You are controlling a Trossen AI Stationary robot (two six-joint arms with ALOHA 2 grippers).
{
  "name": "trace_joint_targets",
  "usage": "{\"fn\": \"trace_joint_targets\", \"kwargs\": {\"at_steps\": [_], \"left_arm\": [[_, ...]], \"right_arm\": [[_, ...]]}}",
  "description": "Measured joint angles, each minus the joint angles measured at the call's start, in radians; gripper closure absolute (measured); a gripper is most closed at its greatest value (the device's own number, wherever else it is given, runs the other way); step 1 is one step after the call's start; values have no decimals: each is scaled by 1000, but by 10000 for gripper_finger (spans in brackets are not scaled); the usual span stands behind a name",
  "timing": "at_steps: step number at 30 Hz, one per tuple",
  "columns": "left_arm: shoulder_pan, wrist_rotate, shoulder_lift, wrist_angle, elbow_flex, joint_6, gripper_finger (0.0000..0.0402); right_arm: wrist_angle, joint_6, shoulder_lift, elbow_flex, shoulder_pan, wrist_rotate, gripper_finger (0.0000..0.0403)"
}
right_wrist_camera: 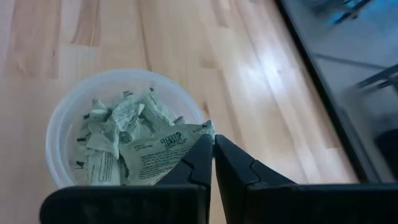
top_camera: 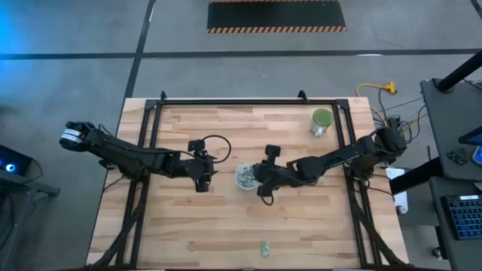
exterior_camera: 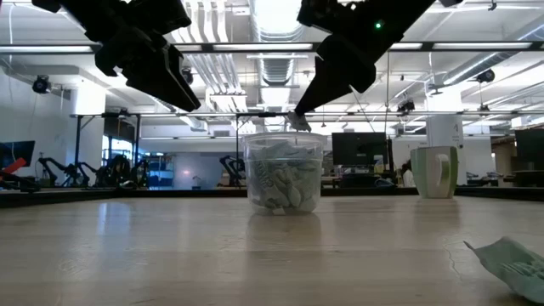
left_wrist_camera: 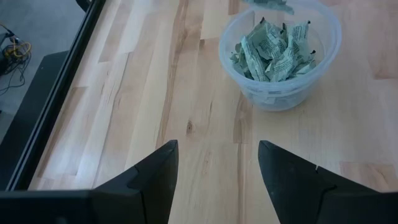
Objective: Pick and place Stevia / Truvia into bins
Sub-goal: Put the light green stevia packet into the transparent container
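Note:
The clear round cup [top_camera: 245,177] stands mid-table, partly filled with several pale green packets [right_wrist_camera: 118,124]. My right gripper [right_wrist_camera: 213,140] hovers over the cup's rim [exterior_camera: 299,119], shut on one packet [right_wrist_camera: 158,152]. My left gripper [left_wrist_camera: 217,149] is open, held above the table to the left of the cup [left_wrist_camera: 280,56], and touches nothing. One more packet [top_camera: 264,247] lies flat by the table's near edge; it also shows in the low view [exterior_camera: 510,259]. My right gripper pinches one packet between its two fingertips, at the packet's end [right_wrist_camera: 204,132]. The fingers slant down from the table's right side. The packet is lifted clear and reaches out from the fingertips over the cup's open top, just above the packets inside.
A green mug [top_camera: 321,120] with a white handle stands near the table's far right corner. A black frame rail [top_camera: 151,128] runs along the table's left, far and right sides. Bare wood lies between the cup and the near edge.

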Motion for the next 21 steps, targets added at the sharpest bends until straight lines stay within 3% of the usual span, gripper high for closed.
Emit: {"fn": "trace_joint_targets", "kwargs": {"at_steps": [10, 21], "left_arm": [[0, 0, 0, -1, 0, 5, 197], [0, 0, 0, 3, 0, 2, 197]], "right_arm": [[2, 6, 0, -4, -16, -128, 394], [-16, 39, 20, -11, -26, -133, 394]]}}
